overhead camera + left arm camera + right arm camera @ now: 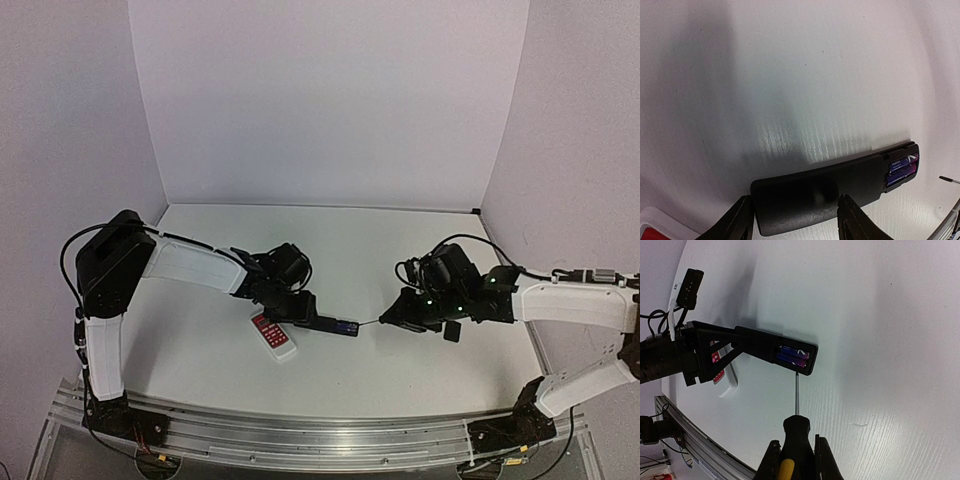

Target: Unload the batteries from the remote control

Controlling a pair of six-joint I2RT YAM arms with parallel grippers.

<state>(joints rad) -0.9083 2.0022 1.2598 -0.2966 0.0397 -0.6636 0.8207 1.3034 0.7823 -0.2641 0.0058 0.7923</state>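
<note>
The right pincer was clenched on the screwdriver, whose tip sat at the rim of the open bay. The left pincer grasped the black remote by its sides, around the middle of the table. The sound move was to slip the tip under one cell's end and lever gently — the body braced. Counted: two batteries seated in the bay, one screwdriver, two remotes — the second a white-and-red remote.
</note>
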